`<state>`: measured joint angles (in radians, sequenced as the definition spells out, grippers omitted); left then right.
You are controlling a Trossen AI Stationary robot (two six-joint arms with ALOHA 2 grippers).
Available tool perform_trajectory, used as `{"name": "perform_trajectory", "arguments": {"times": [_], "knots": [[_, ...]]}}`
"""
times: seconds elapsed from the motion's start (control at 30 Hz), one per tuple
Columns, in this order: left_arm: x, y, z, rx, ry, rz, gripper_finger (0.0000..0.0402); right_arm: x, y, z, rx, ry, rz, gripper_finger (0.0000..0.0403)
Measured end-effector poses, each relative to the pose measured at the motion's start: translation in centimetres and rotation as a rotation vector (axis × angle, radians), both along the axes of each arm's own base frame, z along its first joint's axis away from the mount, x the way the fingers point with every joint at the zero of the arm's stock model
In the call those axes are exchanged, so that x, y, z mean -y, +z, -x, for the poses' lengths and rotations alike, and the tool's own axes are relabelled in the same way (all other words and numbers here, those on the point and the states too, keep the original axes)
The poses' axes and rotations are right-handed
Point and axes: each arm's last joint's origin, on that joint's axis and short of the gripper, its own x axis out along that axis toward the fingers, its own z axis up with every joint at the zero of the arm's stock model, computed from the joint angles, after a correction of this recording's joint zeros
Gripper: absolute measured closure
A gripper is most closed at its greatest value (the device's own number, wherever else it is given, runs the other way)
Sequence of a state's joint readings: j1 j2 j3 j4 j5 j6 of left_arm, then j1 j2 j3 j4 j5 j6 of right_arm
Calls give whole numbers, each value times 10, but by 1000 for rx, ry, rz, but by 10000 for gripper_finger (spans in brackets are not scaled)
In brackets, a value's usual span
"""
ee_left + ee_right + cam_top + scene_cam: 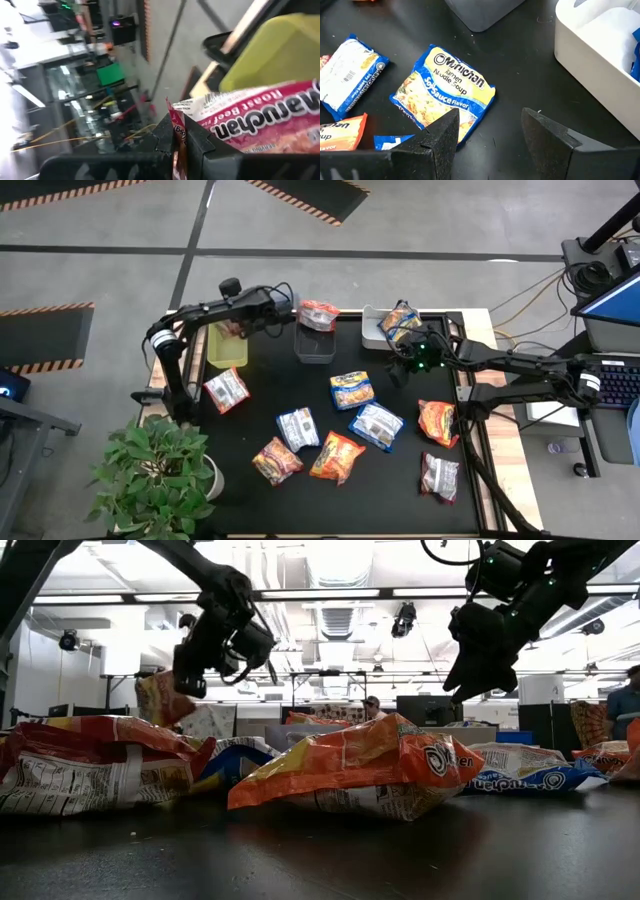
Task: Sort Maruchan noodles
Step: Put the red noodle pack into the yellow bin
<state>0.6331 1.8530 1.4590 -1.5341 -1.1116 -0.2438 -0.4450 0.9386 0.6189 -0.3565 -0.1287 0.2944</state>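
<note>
Left end effector [238, 328]: clamped on roast-beef packet [260, 120] over green bin [228, 347]; release low, squarely inside. Right end effector [487, 132]: spread, empty, above soy-sauce packet [442, 92].

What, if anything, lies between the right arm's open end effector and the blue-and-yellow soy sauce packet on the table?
Nothing visible. The right end effector hangs open above the blue-and-yellow packet, with other packets beside it on the table. The white bin sits off to one side, out of the path.
</note>
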Motion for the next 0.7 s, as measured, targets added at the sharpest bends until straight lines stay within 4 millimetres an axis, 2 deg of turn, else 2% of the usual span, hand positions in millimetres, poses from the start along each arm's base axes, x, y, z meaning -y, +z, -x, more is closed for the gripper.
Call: {"name": "perform_trajectory", "arguments": {"times": [0.3, 0.5, 0.7], "knots": [[-5, -24, 17, -140, -17, 45, 401, 0, 1, -1, 9, 0, 4, 200], [-11, -43, 20, -147, -30, 68, 401, 1, 2, -2, 28, 1, 12, 200], [-16, -51, 18, -98, -39, 37, 401, 1, 2, -2, 30, 0, 12, 200]]}}
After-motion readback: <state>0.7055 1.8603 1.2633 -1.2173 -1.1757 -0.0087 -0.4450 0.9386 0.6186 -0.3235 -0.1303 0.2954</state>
